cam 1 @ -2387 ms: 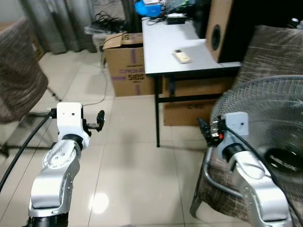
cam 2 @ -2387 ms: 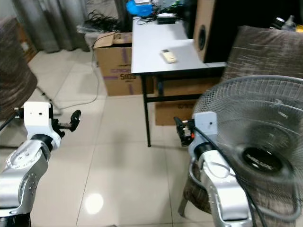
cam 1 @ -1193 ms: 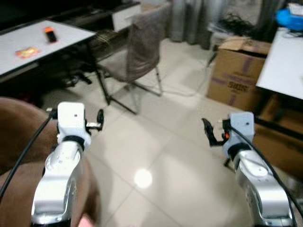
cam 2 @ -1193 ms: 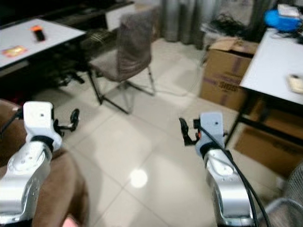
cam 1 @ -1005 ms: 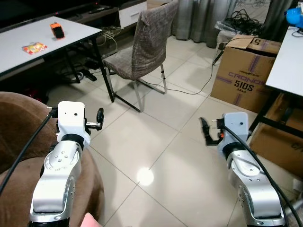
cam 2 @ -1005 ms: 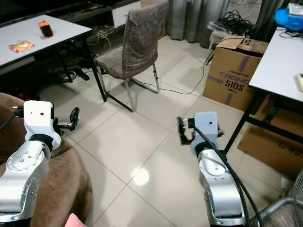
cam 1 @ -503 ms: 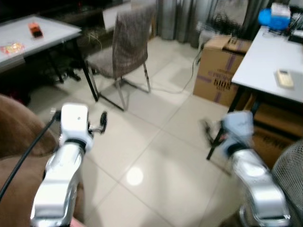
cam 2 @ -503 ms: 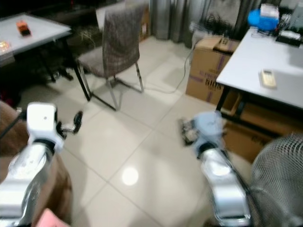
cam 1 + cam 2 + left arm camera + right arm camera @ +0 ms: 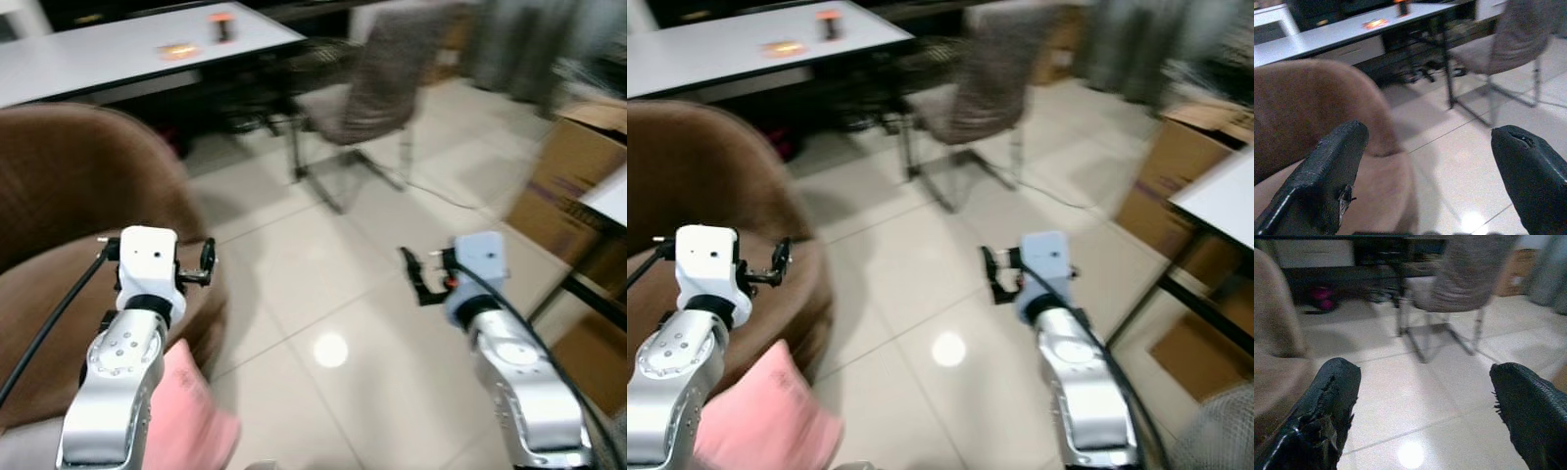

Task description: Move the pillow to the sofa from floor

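Glossy white tile floor (image 9: 343, 294), blurred frames, dark-legged table behind. Left gripper (image 9: 206, 264) fingers spread wide, holding nothing, hanging over the brown fabric sofa (image 9: 69, 196) edge. Right gripper (image 9: 416, 279) also wide and empty, over bare tile. Soft pink square pillow (image 9: 759, 416) lies at about 6 o'clock from the left fingers, low beside the left arm, against the sofa front; its long axis can't be told through the blur. Left arm is nearer; right gripper has the pillow at roughly 8 o'clock, well apart.
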